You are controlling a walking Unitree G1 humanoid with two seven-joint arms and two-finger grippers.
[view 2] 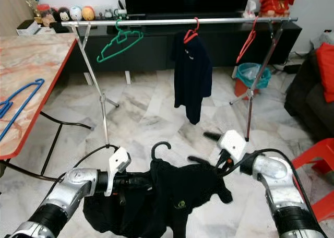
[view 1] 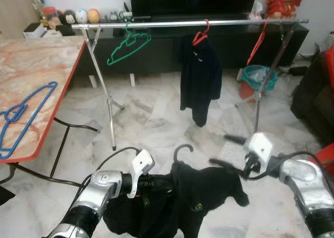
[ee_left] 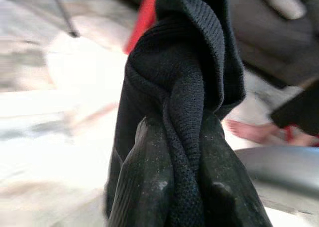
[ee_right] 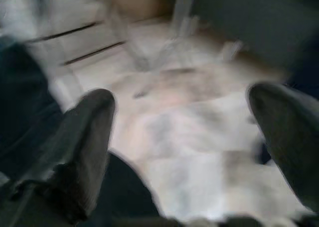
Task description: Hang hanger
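Observation:
A black garment on a black hanger hangs low in front of me, and the hanger's hook sticks up above it. My left gripper is shut on a fold of the garment's knitted cloth at its left shoulder. My right gripper is open just right of the garment, fingers wide apart with floor between them. The metal clothes rail stands across the room ahead. It carries a green hanger, a black shirt on a red hanger, and a bare red hanger.
A marble-patterned table with a blue hanger on it stands at my left. A teal bin sits behind the rail's right leg. A dark sofa and a red stool are at the right. Marble floor lies between me and the rail.

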